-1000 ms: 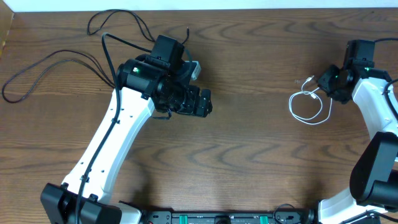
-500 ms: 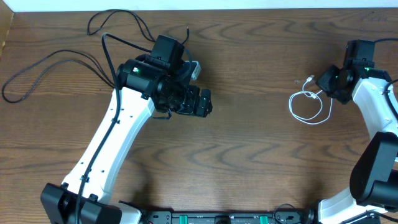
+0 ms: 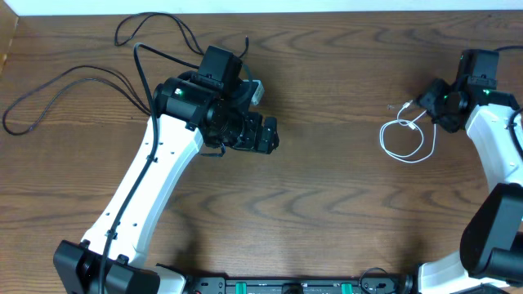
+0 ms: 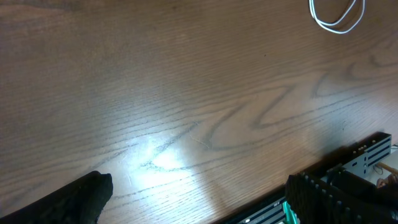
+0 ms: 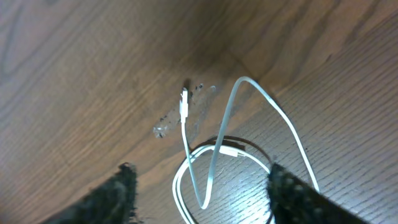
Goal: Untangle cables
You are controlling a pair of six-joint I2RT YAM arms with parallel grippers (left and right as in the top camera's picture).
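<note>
- A brown wood-grain worktop [image 3: 327,204] is seen across the whole overhead view.
- A black rail [image 3: 286,287] with green fittings is set at 6 o'clock.
- A pale strip [image 3: 327,6] is seen along 12 o'clock.

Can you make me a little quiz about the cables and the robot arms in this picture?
1. True or false: the white cable lies well apart from the black cables.
2. The right gripper is: A) open over the white cable, B) shut on it.
3. What colour is the table?
Key: 1 true; 2 A; 3 brown.
</note>
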